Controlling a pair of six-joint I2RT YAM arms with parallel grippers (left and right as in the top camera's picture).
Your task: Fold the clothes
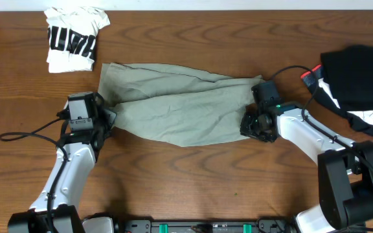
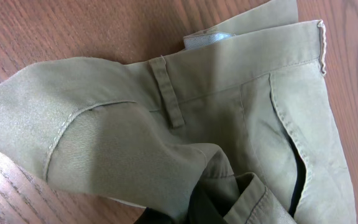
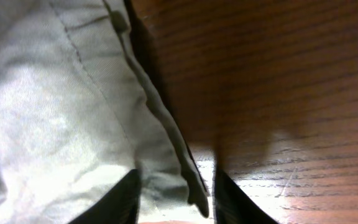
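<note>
A: So, what did the overhead show?

B: The shorts lay spread across the middle of the desk, lengthwise from left to right. The left pincer sat at their left end and the right pincer at their right end, both touching cloth. A white printed tee lay folded at the far left corner, and a black garment at the right edge.

A: And the left wrist?

B: The waistband side filled the view, with 1 belt loop showing. The cloth bunched over the dark fingers at the bottom. That pincer was pinching the cloth.

A: The right wrist?

B: There the 2 fingers stood apart, so the pincer was spread. The hem of the shorts lay between them, nearer the right finger, with bare desk on the right.
</note>
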